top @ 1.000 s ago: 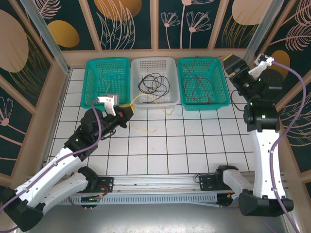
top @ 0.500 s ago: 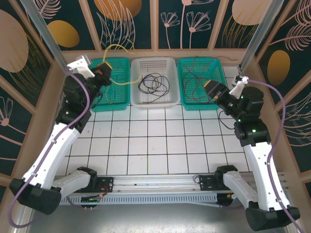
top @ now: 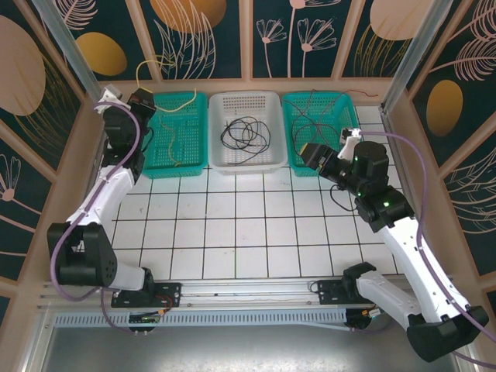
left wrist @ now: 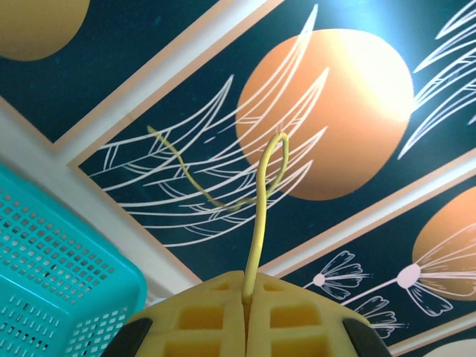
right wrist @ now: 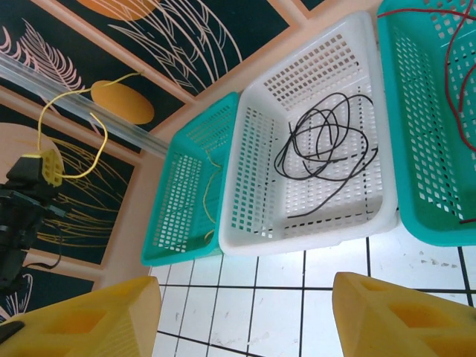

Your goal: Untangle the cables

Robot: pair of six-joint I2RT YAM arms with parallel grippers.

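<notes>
The left end effector (top: 142,99) has swung up off the surface (top: 248,225) and out to the far left, clenched on the yellow cable (top: 167,62), which rises from its pads and arcs away to its right, above the left teal basket (top: 195,147). That pulls the yellow one clear of the rest, so I judge a drop comes next. The right end effector (top: 310,153) has come in, jaws apart and empty, with the red cables (top: 318,128) just beyond it and the black cables (top: 246,133) to its left.
</notes>
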